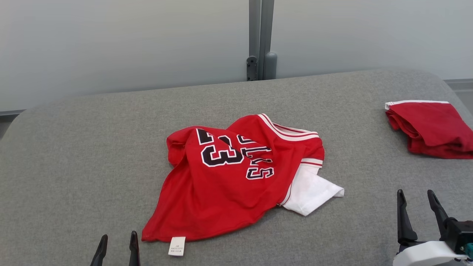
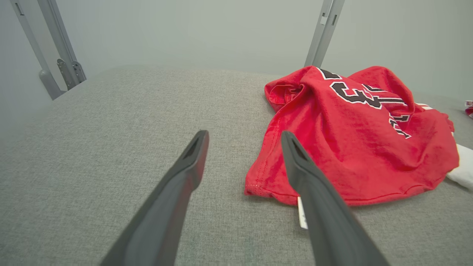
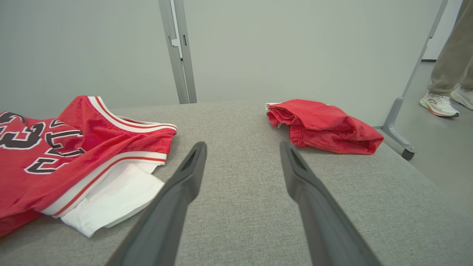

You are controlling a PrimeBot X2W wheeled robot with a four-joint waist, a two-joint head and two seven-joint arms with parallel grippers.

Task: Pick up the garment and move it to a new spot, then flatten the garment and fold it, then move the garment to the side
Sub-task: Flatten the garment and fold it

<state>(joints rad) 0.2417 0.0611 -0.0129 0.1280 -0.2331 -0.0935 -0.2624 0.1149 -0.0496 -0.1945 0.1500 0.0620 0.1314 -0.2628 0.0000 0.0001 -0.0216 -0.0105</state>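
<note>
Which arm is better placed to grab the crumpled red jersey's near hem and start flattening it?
Left, probably. The left end effector is open just beside the near hem of the jersey, close to its tag. The right end effector, also open, sits farther off, nearest the white sleeve.

Your left gripper (image 1: 119, 236) low on the left, fingers pointing forward, spread wide and empty, your right gripper (image 1: 415, 193) farther forward, jaws equally wide.

The head view looks down on the grey table (image 1: 74, 166), red jersey (image 1: 229, 177) mid-frame. Both wrist views sit low, facing the wall (image 2: 184, 33), the red jersey at frame right for the left, frame left for the right.
</note>
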